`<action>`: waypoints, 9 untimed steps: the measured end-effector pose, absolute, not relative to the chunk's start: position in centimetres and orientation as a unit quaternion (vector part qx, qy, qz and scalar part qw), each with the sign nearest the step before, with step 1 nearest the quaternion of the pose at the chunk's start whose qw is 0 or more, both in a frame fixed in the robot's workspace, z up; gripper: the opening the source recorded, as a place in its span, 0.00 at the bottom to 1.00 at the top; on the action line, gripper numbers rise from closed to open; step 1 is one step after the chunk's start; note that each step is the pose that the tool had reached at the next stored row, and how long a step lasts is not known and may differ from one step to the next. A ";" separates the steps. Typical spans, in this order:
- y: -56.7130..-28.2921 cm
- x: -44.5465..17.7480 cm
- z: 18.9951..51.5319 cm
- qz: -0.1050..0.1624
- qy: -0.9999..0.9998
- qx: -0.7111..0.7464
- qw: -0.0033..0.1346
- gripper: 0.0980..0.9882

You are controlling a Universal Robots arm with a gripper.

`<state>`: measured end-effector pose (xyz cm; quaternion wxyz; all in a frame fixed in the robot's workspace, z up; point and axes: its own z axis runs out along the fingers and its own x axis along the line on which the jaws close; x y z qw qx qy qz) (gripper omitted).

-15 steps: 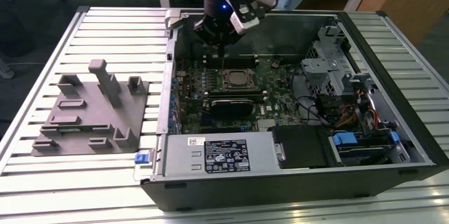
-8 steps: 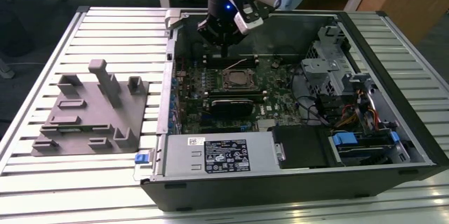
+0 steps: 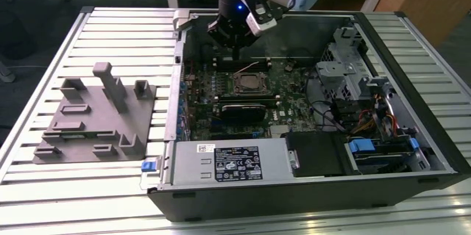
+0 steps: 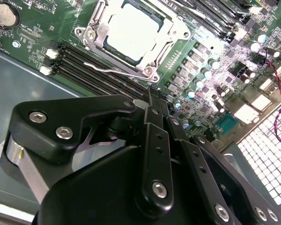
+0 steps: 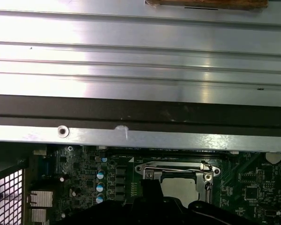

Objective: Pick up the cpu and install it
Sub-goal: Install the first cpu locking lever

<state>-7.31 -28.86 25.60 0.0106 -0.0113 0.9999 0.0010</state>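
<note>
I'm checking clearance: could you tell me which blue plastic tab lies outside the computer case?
The blue tab at the case's front corner, beside the grey fixture; the others sit inside by the drive bay.

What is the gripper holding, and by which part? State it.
Nothing that can be seen. The cpu already lies in the socket frame on the motherboard, apart from the gripper above it.

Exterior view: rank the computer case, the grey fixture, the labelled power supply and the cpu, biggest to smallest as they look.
1. computer case
2. grey fixture, nearly as deep but much narrower
3. power supply
4. cpu, by far the smallest, seated in the socket below the gripper
</note>
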 end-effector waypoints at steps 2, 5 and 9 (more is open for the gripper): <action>-28.9 -7.2 25.6 0.001 1.000 -0.011 0.011 0.01; -28.9 -6.9 25.5 0.001 1.000 -0.011 0.011 0.01; -28.9 -6.5 25.4 0.001 1.000 -0.011 0.011 0.01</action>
